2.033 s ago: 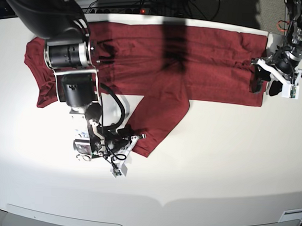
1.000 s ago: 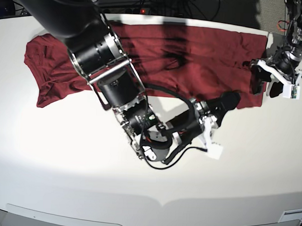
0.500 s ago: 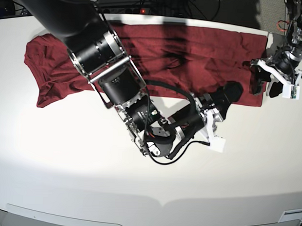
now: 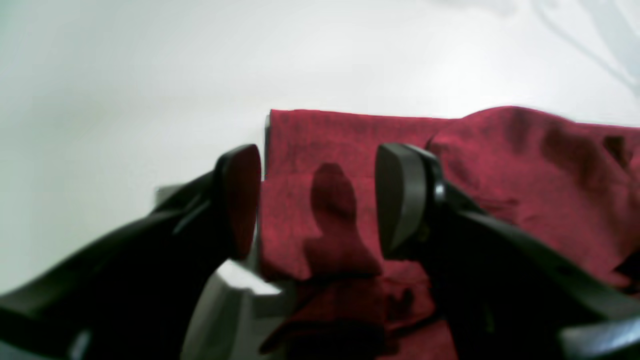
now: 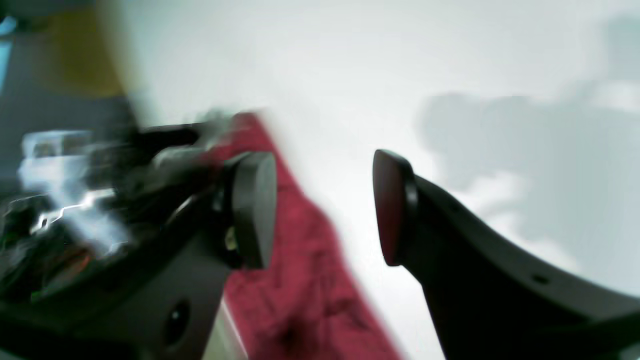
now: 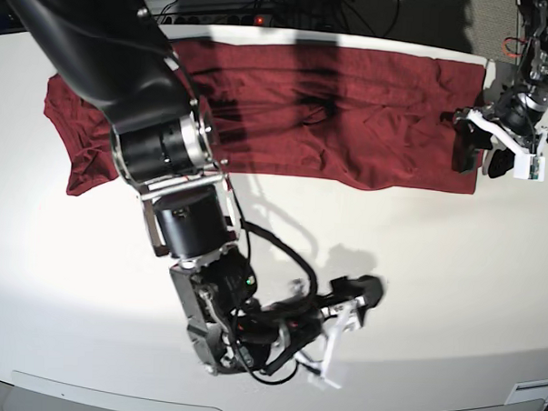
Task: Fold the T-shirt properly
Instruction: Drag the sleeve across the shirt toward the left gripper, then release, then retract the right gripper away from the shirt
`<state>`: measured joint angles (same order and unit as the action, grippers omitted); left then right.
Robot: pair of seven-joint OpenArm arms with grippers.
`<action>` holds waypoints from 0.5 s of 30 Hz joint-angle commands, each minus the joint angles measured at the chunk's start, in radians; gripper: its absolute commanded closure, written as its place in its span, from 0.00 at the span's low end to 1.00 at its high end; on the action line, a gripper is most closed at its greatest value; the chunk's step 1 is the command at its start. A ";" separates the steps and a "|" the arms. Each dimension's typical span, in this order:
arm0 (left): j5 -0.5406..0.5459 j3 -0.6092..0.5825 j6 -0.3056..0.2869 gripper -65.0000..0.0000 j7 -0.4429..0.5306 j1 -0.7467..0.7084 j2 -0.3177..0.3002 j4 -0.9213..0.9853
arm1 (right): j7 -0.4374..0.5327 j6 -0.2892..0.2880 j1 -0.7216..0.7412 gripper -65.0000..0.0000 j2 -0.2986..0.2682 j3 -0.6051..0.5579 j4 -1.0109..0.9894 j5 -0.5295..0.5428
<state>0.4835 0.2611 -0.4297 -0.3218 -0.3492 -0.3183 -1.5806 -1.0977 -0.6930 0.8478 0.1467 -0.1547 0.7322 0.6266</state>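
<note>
The maroon T-shirt [image 6: 333, 108] lies spread in a long band across the far side of the white table [image 6: 452, 295], with its sleeve folded onto the body. My left gripper [image 6: 472, 152] is open at the shirt's right edge. In the left wrist view that hem [image 4: 320, 150] lies between the spread fingers of this gripper [image 4: 320, 200]. My right gripper [image 6: 354, 305] hangs open over bare table, well in front of the shirt, holding nothing. The blurred right wrist view shows its open gripper [image 5: 325, 210] with a strip of T-shirt [image 5: 300, 280] behind one finger.
My right arm [image 6: 167, 146] reaches over the shirt's left part and hides some of it. Cables and a power strip [image 6: 257, 20] lie behind the table's far edge. The table's front edge [image 6: 294, 366] runs just below the right gripper.
The right gripper opened, let go of the sleeve on the shirt's right part, and swung back toward the table's front. The left arm has not moved.
</note>
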 commanded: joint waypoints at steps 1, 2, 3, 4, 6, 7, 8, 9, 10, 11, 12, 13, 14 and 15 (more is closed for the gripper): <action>0.026 0.006 -0.020 0.45 0.015 0.002 -0.014 -0.019 | 0.045 -0.005 0.050 0.52 -0.012 0.026 0.014 -0.045; 0.036 0.006 -0.036 0.45 0.002 0.003 -0.014 -0.020 | 0.079 -0.005 0.050 0.52 -0.031 0.047 0.014 -0.102; 0.050 0.006 -0.050 0.45 -0.018 0.002 -0.014 -0.021 | 0.108 -0.005 0.050 0.52 -0.051 0.065 0.014 -0.140; 0.061 0.006 -0.059 0.45 -0.043 0.002 -0.014 -0.023 | 0.124 -0.005 0.047 0.52 -0.073 0.082 0.014 -0.169; 0.091 0.006 -0.061 0.45 -0.101 0.001 -0.014 -0.028 | 0.129 -0.005 0.043 0.52 -0.116 0.111 0.014 -0.208; 0.108 0.006 -0.061 0.45 -0.124 -0.001 -0.014 -0.032 | 0.129 -0.005 0.041 0.52 -0.141 0.124 0.014 -0.222; 0.125 0.006 -0.061 0.45 -0.137 -0.006 -0.014 -0.039 | 0.129 -0.005 0.037 0.52 -0.166 0.137 0.014 -0.238; 0.139 0.006 -0.061 0.45 -0.138 -0.013 -0.014 -0.046 | 0.129 -0.005 0.034 0.52 -0.192 0.148 0.014 -0.251; 0.151 0.006 -0.061 0.45 -0.137 -0.021 -0.014 -0.056 | 0.129 -0.005 0.028 0.52 -0.218 0.160 0.014 -0.264; 0.155 0.006 -0.061 0.45 -0.133 -0.031 -0.014 -0.067 | 0.129 -0.005 0.019 0.52 -0.243 0.172 0.014 -0.280; 0.153 0.006 -0.061 0.45 -0.130 -0.040 -0.014 -0.079 | 0.129 -0.005 0.010 0.52 -0.269 0.185 0.014 -0.291; 0.153 0.006 -0.061 0.45 -0.130 -0.050 -0.014 -0.091 | 0.129 -0.005 -0.003 0.52 -0.295 0.198 0.014 -0.295; 0.151 0.006 -0.061 0.45 -0.130 -0.060 -0.014 -0.104 | 0.130 -0.005 -0.018 0.52 -0.320 0.212 0.014 -0.295; 0.146 0.006 -0.061 0.45 -0.130 -0.069 -0.014 -0.117 | 0.132 -0.005 -0.035 0.52 -0.345 0.225 0.014 -0.294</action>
<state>0.6189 0.2611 -0.4816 -0.4747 -0.4221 -0.3183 -1.6775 -0.9764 -0.6933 0.7788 -0.1955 0.0681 0.7311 0.3202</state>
